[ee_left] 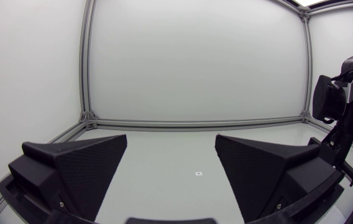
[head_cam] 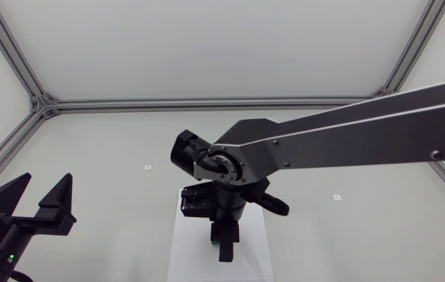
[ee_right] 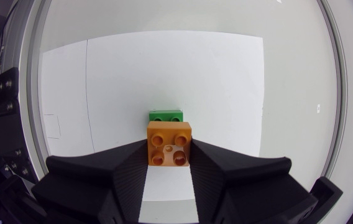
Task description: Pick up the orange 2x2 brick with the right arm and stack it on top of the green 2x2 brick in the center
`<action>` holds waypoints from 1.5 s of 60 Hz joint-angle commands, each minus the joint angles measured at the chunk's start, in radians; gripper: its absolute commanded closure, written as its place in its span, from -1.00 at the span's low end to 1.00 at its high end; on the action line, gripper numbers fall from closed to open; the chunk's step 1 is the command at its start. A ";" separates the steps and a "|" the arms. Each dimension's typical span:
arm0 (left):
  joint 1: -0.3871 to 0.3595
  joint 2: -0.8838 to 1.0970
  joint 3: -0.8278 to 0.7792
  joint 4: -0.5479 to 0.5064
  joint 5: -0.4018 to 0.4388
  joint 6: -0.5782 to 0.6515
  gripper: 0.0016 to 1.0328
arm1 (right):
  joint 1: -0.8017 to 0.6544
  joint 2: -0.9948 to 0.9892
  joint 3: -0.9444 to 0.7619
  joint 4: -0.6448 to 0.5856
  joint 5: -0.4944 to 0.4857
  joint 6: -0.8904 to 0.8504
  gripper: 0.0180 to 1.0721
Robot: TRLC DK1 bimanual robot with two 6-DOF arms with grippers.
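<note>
Two bricks show in the right wrist view. The orange brick [ee_right: 169, 142] sits between the fingers of the right claw [ee_right: 169, 153], up at their tips. The fingers are set only as far apart as the brick is wide and pinch it from both sides. It is square, and its four round studs face the camera. Just ahead of it lies the green brick [ee_right: 166, 116], half hidden behind the orange one, with a narrow strip and two studs showing. Whether the two touch cannot be told. Both are over a white sheet [ee_right: 164, 68], about midway between its side edges.

From the head view, the right arm [head_cam: 348, 137] comes in from the right side and reaches to the table's [head_cam: 113, 149] middle. Its claw points straight down over the sheet, which lies by the table's near edge. The claw covers the orange brick, and a sliver of green peeks out beside its tip. The left claw [head_cam: 42, 197] stands at the near left corner with its fingers spread.

In the left wrist view, the left claw's fingers stand wide apart and hold nothing. The right arm hangs down at the far right side.
</note>
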 commanded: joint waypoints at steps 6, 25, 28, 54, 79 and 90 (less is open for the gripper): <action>0.003 -0.008 -0.041 -0.015 0.004 0.013 -0.92 | 0.010 0.043 0.031 -0.004 -0.005 -0.034 0.84; 0.003 -0.008 -0.041 -0.015 0.004 0.013 -0.92 | 0.013 0.061 0.032 -0.007 -0.010 -0.035 0.84; 0.003 -0.008 -0.041 -0.015 0.004 0.013 -0.92 | 0.013 0.064 0.032 -0.007 -0.010 -0.034 0.84; 0.003 -0.008 -0.041 -0.015 0.004 0.013 -0.92 | 0.015 0.078 0.032 -0.010 -0.013 -0.031 0.84; 0.003 -0.008 -0.041 -0.015 0.004 0.013 -0.92 | -0.006 0.141 0.052 -0.079 -0.001 -0.054 0.84; 0.003 -0.008 -0.041 -0.015 0.004 0.013 -0.92 | -0.022 0.141 0.044 -0.085 -0.034 -0.061 0.84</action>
